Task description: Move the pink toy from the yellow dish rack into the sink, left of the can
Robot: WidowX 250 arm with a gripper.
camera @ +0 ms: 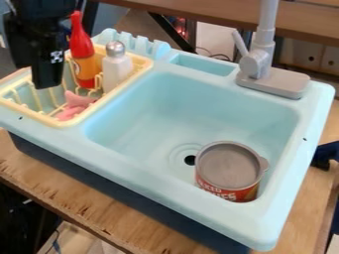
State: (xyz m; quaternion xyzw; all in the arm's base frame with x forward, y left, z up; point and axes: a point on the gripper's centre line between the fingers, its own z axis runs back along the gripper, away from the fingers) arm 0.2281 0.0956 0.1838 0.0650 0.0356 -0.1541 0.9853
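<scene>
Hangs the black gripper (47, 85) at ten o'clock, over the yellow rack (31, 114); cannot tell whether wide or narrow. Keeps in the rack, clockwise from the gripper: red bottle (83, 49), white shaker (117, 70), pink toy (75, 103). Shows the can (228, 161) at five o'clock inside the blue sink (169, 109), gray faucet (258, 64) at one.

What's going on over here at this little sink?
A black robot arm has its gripper hanging over the yellow dish rack beside the basin, near a red bottle. It's not holding anything. The bottle and a white shaker stand upright in the rack, with something pink lying near them. A can sits in the basin, beside the drain.
</scene>
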